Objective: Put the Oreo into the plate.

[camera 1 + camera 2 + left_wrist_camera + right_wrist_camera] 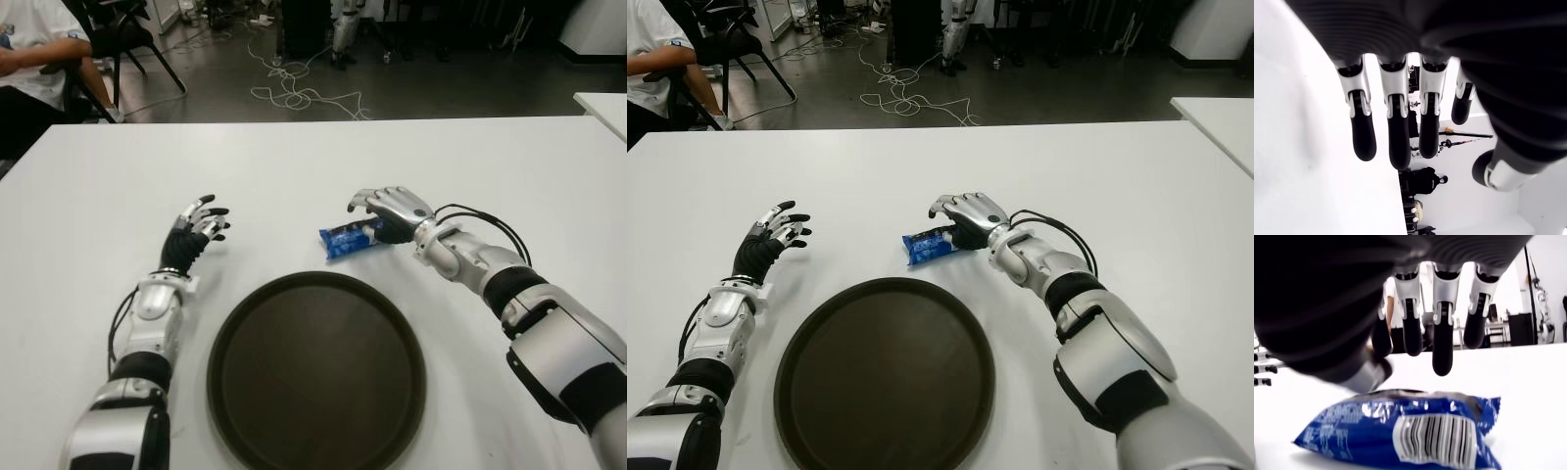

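Two hands: both robot hands show over the white counter (pixel 294 157), one on each side of the plate.
Plate: a dark round plate (pixel 316 370) lies on the counter at the near edge; nothing lies in it.
Oreo: the blue Oreo pack (pixel 349 238) lies flat on the counter just beyond the plate's far rim, outside the plate.
Right hand: the right hand (pixel 389 212) is over the pack's right end, beyond the plate's far right rim; in the right wrist view its fingers (pixel 1443 355) hang spread above the pack (pixel 1415 435), not closed on it.
Left hand: the left hand (pixel 200 227) shows left of the plate's far rim, fingers (pixel 1399 142) extended and apart, holding nothing.
Background: a seated person (pixel 34 59) and floor cables (pixel 294 93) lie beyond the counter.
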You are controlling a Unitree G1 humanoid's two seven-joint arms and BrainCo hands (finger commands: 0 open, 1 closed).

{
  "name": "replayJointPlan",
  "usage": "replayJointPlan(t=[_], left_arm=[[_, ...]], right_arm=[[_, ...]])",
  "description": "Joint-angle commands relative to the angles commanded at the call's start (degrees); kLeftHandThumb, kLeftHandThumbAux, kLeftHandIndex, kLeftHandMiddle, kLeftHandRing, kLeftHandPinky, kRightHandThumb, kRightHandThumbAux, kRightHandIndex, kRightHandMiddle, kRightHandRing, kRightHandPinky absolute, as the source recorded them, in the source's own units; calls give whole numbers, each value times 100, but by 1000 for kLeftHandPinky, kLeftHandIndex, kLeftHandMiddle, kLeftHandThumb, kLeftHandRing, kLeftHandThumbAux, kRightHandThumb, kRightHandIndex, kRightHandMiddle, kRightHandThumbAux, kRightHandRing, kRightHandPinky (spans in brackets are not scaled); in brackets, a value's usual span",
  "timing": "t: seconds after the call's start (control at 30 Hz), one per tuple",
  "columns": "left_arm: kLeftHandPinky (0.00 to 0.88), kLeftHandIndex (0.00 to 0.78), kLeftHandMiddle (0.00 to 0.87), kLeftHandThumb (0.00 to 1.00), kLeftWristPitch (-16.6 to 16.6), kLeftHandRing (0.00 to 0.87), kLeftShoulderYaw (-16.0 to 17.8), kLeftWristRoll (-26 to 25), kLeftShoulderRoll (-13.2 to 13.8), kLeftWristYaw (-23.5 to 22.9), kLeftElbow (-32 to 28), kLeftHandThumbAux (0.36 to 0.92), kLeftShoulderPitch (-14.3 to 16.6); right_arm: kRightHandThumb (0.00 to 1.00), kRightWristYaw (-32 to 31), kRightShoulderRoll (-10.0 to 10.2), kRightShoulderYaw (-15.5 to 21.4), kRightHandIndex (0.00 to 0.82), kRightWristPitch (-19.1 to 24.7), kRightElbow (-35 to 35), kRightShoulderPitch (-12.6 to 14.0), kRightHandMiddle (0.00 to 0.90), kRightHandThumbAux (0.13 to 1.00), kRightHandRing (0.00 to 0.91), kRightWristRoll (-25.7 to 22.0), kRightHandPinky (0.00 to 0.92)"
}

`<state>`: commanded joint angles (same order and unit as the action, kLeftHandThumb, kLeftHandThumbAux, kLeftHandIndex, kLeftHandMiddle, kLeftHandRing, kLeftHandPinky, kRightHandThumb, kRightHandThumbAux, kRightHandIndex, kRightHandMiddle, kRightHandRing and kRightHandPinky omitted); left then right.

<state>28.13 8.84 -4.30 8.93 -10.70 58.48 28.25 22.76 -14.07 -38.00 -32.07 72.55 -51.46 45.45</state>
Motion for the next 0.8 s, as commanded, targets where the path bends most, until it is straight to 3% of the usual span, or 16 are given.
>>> replayJointPlan(t=[0.43, 0.8], left_arm=[[387, 170, 311, 250, 3, 341, 28, -26, -29, 9, -20, 612, -12], [381, 179, 310, 217, -18, 336, -1, 37, -15, 71, 3, 602, 2]], right_arm=[[690, 291, -33, 6, 433, -161, -12, 23, 757, 724, 763, -4, 759], [690, 448, -37, 39, 433, -224, -4, 38, 763, 724, 769, -34, 770]])
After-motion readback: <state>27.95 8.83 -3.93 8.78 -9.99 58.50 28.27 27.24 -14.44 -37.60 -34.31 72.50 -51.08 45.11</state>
